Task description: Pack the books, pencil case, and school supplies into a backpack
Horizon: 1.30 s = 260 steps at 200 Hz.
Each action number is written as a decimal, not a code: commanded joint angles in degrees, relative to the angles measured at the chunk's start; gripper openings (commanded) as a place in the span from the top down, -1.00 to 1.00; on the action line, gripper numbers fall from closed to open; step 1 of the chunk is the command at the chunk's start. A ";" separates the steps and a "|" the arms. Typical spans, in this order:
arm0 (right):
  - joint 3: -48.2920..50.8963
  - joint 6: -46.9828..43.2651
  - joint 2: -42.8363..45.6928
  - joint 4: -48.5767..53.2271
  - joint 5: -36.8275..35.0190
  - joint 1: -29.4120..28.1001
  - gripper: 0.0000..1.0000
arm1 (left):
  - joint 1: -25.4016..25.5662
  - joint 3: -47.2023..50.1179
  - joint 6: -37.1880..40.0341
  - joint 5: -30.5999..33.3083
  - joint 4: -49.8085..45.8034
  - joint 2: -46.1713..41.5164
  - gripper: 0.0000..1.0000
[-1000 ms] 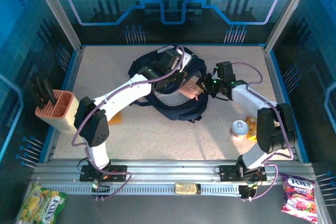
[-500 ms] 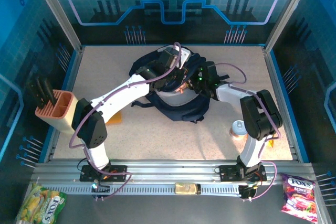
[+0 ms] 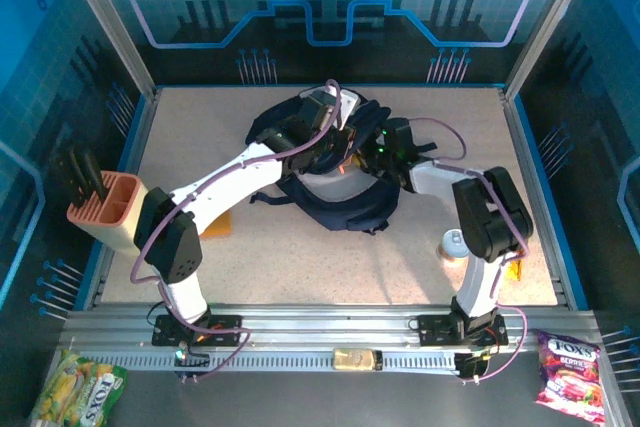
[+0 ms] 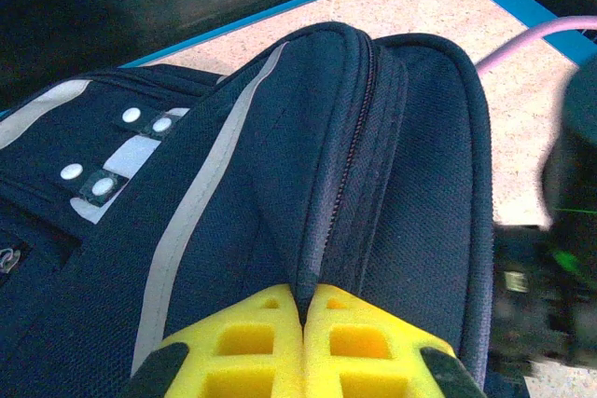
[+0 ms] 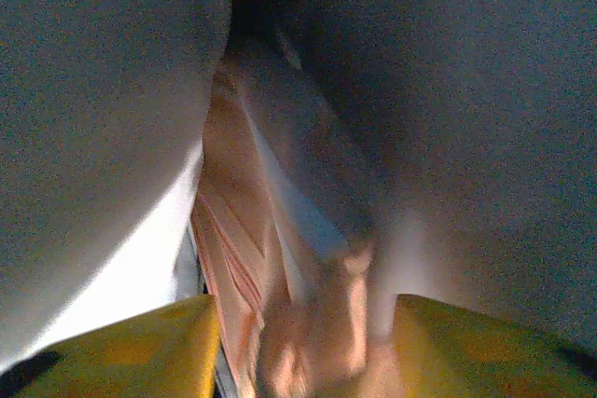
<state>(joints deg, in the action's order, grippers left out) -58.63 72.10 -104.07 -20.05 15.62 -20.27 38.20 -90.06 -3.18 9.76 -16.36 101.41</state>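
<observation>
Inside the mouth of the backpack (image 3: 340, 209), the right fingers (image 5: 121, 351) stand apart. The pinkish-tan pencil case (image 5: 317, 347) lies blurred between them, close against one finger with a gap on the other side; whether they touch it I cannot tell. Dark fabric walls rise on both sides, and pale flat edges sit deeper in the bag, too smeared to name. Just beside them, the left fingers (image 4: 247, 337) are pressed together on a fold of the backpack's rim at the zipper, gripping that edge. The pale stripe and white-grey patches run away from them across the navy panel. The backpack rests at the back middle of the counter (image 3: 300, 277), with straps trailing toward the arms. A flat orange-yellow pad (image 3: 222, 226) lies on the counter by the left arm, apart from the bag. A pink rack (image 3: 105, 205) with black pieces stands at the left edge.
</observation>
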 commanded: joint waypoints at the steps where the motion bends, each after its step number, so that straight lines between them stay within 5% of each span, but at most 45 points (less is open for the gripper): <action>1: 5.10 -4.99 7.11 -0.35 1.93 1.95 -0.20 | -0.45 0.03 -1.65 -1.72 7.73 -4.20 1.00; 61: 9.46 -9.16 13.74 9.04 1.23 0.38 -0.18 | -0.55 0.76 -2.40 -3.24 8.46 -3.70 1.00; 172: -6.21 -5.91 -5.63 -0.98 1.81 -1.12 0.51 | -0.50 -1.34 -5.64 -5.75 7.68 -2.00 1.00; 208: -5.51 -6.52 -5.76 -2.00 3.84 1.40 0.46 | -0.54 -0.91 -5.41 -4.82 7.22 -1.85 1.00; 260: 12.30 -7.29 13.13 -5.81 6.40 5.77 -0.02 | -0.68 -0.56 -5.15 -4.96 6.23 -0.34 1.00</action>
<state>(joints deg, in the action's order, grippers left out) -53.25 65.80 -100.79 -22.79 20.75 -16.43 37.39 -88.71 -7.60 6.15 -14.70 101.30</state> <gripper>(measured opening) 0.471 0.064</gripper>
